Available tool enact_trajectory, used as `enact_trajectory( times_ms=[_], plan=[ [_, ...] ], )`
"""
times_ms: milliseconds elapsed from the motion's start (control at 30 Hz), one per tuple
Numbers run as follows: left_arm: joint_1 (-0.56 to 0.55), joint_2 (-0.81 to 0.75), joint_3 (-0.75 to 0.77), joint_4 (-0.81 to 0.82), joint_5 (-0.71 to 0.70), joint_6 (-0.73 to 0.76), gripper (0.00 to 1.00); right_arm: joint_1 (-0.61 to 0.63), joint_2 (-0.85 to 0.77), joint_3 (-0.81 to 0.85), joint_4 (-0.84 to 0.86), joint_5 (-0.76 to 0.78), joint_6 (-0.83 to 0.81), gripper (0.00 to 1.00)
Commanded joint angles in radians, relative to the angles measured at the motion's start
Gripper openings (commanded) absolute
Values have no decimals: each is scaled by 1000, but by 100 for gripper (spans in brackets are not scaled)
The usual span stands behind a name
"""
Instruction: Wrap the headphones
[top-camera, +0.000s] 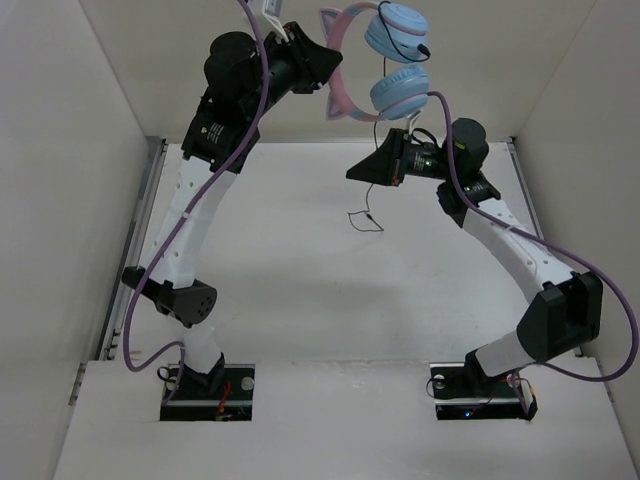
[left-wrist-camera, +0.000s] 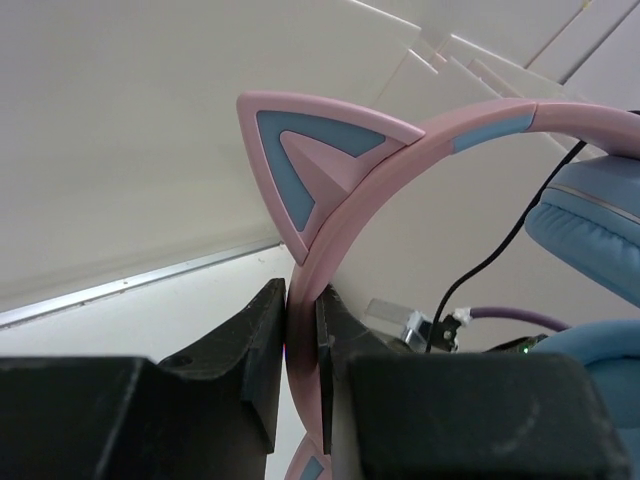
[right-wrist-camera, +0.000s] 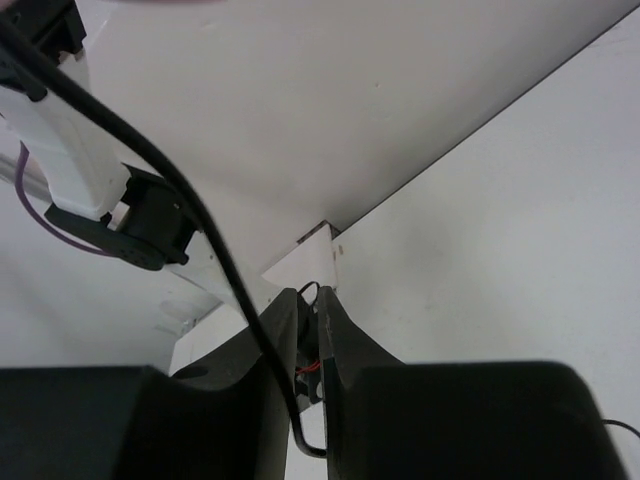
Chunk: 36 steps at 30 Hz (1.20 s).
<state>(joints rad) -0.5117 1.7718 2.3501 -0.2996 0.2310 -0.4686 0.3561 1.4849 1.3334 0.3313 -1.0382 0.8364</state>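
The headphones (top-camera: 398, 62) hang in the air near the back wall, with two light blue ear cups and a pink cat-ear headband (top-camera: 340, 80). My left gripper (top-camera: 335, 55) is shut on the headband and holds it up. In the left wrist view the fingers (left-wrist-camera: 262, 340) clamp the pink band (left-wrist-camera: 305, 330) just below a cat ear (left-wrist-camera: 310, 165), with an ear cup (left-wrist-camera: 600, 235) to the right. My right gripper (top-camera: 354, 174) is below the cups, shut on the thin black cable (right-wrist-camera: 205, 235). The cable's loose end (top-camera: 366, 217) dangles over the table.
White walls enclose the white table (top-camera: 300, 290) on three sides. A metal rail (top-camera: 148, 200) runs along the left edge. Thick purple arm cables (top-camera: 610, 290) loop beside both arms. My left arm (right-wrist-camera: 70, 160) shows in the right wrist view.
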Motion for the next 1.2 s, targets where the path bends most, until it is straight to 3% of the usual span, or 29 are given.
enact_trajectory(
  times_ms=[0,400,1167],
  plan=[
    [14,-15,72,125,-51,-15,0,25,-32,-13,78,-19,27,20],
    [35,12,106,125,-219,54,0,66,-54,-99,141,-13,78,22],
    [35,44,160,149,-539,211,1,119,-58,-143,107,-11,61,30]
  ],
)
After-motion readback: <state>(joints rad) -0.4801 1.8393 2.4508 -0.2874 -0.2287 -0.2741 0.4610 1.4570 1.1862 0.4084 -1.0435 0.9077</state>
